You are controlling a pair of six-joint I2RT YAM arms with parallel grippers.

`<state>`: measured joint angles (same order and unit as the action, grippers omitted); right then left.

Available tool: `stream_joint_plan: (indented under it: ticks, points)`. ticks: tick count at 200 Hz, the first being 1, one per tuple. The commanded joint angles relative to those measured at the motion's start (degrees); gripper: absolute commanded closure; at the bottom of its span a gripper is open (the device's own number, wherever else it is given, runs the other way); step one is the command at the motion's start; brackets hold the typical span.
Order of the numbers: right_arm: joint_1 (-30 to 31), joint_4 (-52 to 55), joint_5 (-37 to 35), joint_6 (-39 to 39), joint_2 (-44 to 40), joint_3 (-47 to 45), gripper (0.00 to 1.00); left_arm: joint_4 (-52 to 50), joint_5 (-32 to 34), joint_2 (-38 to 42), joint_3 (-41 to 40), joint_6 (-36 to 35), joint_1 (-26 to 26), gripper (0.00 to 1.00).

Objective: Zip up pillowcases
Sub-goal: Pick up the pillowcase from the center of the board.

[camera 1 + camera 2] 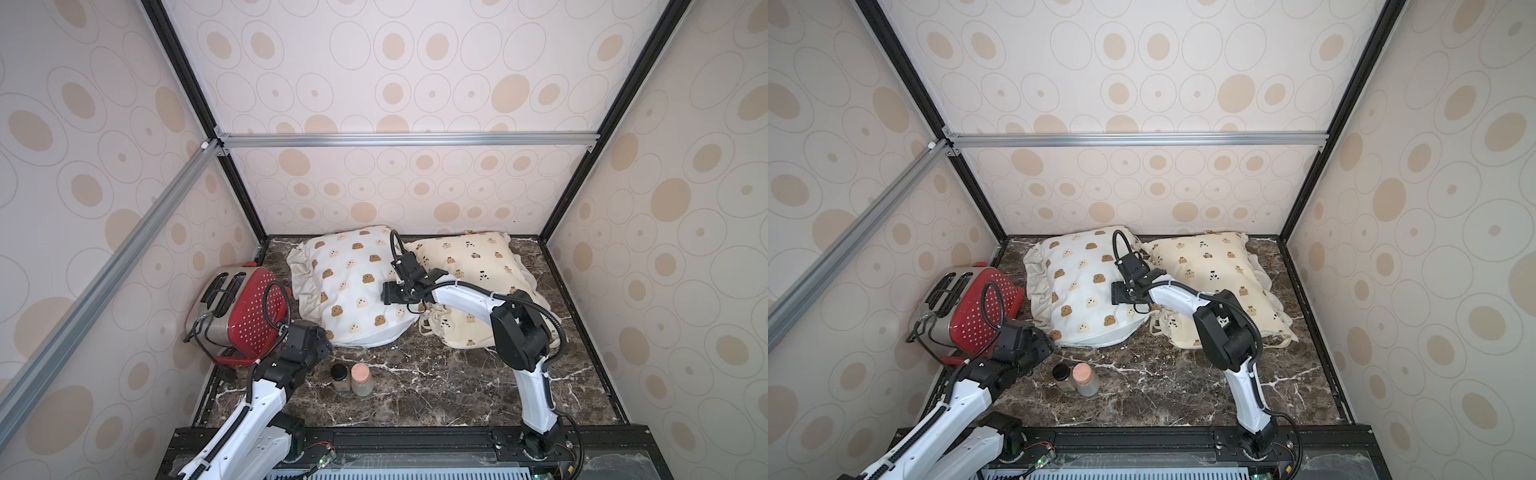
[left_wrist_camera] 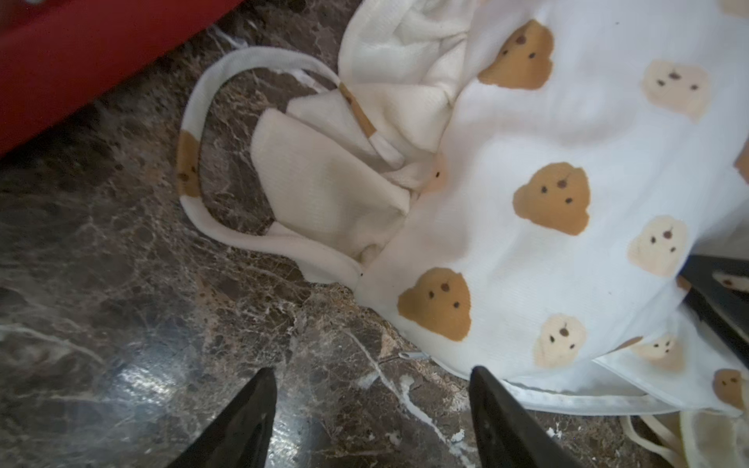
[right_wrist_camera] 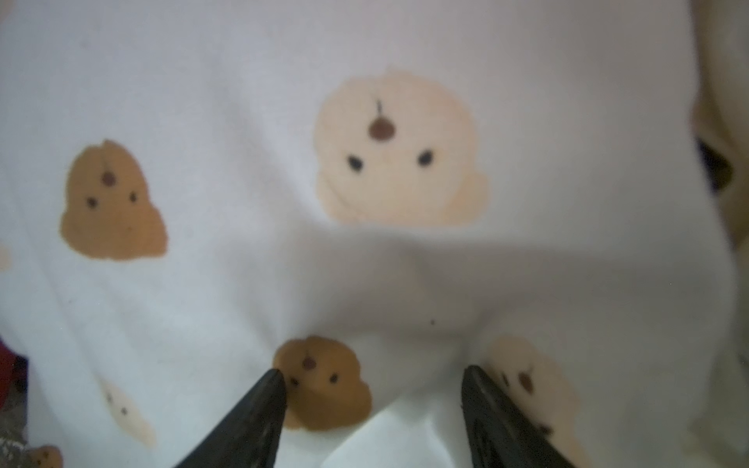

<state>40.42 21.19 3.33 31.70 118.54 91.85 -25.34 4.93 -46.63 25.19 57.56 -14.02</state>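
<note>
The white pillowcase (image 1: 353,286) with brown and cream bears lies at the back left of the marble top, and the cream-yellow pillowcase (image 1: 469,257) is beside it on the right. My left gripper (image 2: 373,379) is open over bare marble at the white one's near-left corner (image 1: 326,343). A small metal zipper pull (image 2: 412,355) pokes out from the case's edge just beyond the fingertips. One finger (image 2: 486,389) is at the zipper seam. My right gripper (image 3: 373,375) is open, its tips dented into the white fabric on that case's right side (image 1: 392,295).
A red dotted toaster (image 1: 237,316) stands at the left, close behind my left arm. Two small jars (image 1: 340,376) (image 1: 360,379) stand on the marble (image 1: 436,386) in front of the white pillowcase. My right arm reaches over the cream-yellow pillowcase. Enclosure walls are on three sides.
</note>
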Motion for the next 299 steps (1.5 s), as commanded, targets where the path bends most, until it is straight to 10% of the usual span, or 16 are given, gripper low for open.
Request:
stream_joint_plan:
  ticks: [1, 164, 299]
  points:
    - [1.27, -1.25, 2.31, 0.07, -6.14, -3.58, 0.28, 4.9, -3.62, -1.46, -0.45, 2.36, 2.45, 0.3]
    - [8.89, -5.69, 7.89, 6.94, -13.9, -18.28, 0.28, 19.1, -12.72, -15.89, -2.01, 3.92, 10.81, 0.44]
    - [9.37, -6.66, 5.36, 5.89, -4.12, -11.46, 0.28, 24.49, -13.71, -27.06, 1.47, 1.29, 11.03, 0.9]
